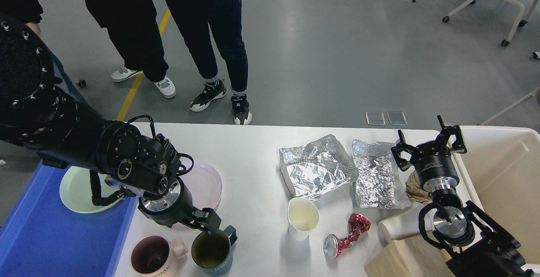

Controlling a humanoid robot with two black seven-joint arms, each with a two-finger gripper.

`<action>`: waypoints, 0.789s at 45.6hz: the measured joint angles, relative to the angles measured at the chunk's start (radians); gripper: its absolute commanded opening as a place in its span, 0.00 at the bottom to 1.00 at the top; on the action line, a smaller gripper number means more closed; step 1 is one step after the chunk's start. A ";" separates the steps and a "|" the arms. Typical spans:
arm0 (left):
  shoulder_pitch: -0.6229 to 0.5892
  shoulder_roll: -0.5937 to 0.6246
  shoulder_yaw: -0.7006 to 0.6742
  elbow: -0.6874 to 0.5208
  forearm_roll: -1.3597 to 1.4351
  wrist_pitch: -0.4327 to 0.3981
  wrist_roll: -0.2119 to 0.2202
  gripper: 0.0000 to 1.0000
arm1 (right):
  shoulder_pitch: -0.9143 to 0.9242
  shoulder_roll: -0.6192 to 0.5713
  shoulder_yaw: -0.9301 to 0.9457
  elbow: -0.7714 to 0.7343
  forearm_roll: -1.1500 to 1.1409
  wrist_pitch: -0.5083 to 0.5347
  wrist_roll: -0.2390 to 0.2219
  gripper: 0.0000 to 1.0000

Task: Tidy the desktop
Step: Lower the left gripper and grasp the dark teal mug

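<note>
Head view. The desktop (257,150) spans the lower half of the frame, from the blue tray (50,239) at its left end to the cream bin (506,175) at its right end.

Left arm: it enters from the left edge and reaches across the tray's right rim. The left gripper (206,224) sits directly over the rim of the dark teal mug (213,251), at the mug's far edge. Its fingers point down toward the mug and are seen nearly end-on; whether they are spread or pinching the rim cannot be told.

Right arm: it rises from the lower right corner. The right gripper (428,146) hangs above the desktop's right end, fingers spread apart, holding nothing.

Items on the tray: one pale green plate (78,192), partly hidden by the left arm.

Items on the desktop, left to right:
- pink mug (149,258), just beside the teal mug;
- pink plate (206,182), partly covered by the left arm;
- white paper cup (302,218), upright;
- crushed red can (346,237), lying on its side;
- two crumpled foil sheets (316,167) (377,180), side by side;
- a second paper cup (400,226), tipped over, near the right arm;
- brown paper (415,184), behind the right gripper.

Beyond the desktop, three people's legs (202,36) stand on the grey floor.
</note>
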 measured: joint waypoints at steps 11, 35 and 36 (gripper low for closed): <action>0.100 -0.011 -0.007 0.058 0.062 0.012 0.008 0.89 | 0.000 0.000 0.000 0.000 0.000 0.000 0.000 1.00; 0.260 -0.067 -0.023 0.238 0.062 0.014 0.009 0.52 | 0.000 0.000 0.000 0.001 0.000 0.000 0.000 1.00; 0.262 -0.067 -0.023 0.239 0.063 0.014 0.009 0.48 | 0.000 0.000 0.000 0.001 0.000 0.000 0.000 1.00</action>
